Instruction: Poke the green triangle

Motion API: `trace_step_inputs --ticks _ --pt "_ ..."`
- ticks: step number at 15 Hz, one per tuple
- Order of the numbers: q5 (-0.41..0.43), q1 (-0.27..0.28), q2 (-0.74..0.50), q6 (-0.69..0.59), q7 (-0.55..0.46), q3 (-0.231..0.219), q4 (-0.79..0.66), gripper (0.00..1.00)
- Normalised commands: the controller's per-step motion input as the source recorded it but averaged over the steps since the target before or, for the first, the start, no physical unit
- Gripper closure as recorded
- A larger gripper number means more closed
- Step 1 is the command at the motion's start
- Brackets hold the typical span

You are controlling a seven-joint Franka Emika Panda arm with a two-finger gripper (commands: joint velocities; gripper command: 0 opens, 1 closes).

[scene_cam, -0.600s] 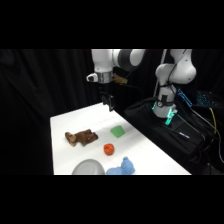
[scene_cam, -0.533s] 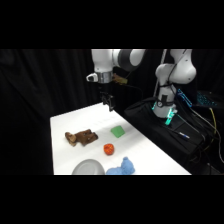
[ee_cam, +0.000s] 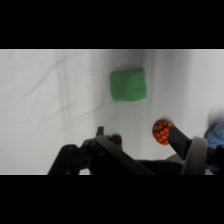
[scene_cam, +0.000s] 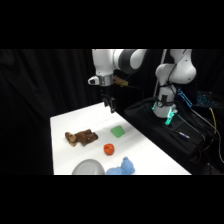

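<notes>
Hung above the white table [scene_cam: 150,157] near its far edge: the gripper [scene_cam: 111,105], clear of everything, fingers spread open. Lay flat nearer the table's middle, apart from the gripper and untouched: the green triangle [scene_cam: 117,131] [ee_cam: 128,84]. Sat just beside it, toward the near edge: an orange-red piece [scene_cam: 109,149] [ee_cam: 161,132].

White arm [scene_cam: 120,60], grey joints, black gripper [scene_cam: 111,104]
</notes>
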Motion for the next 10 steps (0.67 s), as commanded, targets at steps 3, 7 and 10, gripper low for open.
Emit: trace_step_inputs --ticks 3,7,10 --pt "0.179 -0.041 0.04 0.29 -0.14 -0.017 -0.11 0.52" --pt "0.110 -0.051 0.04 0.28 -0.11 -0.022 -0.14 1.00" --pt "0.102 -0.050 0.05 0.31 -0.11 -0.014 -0.17 0.98"
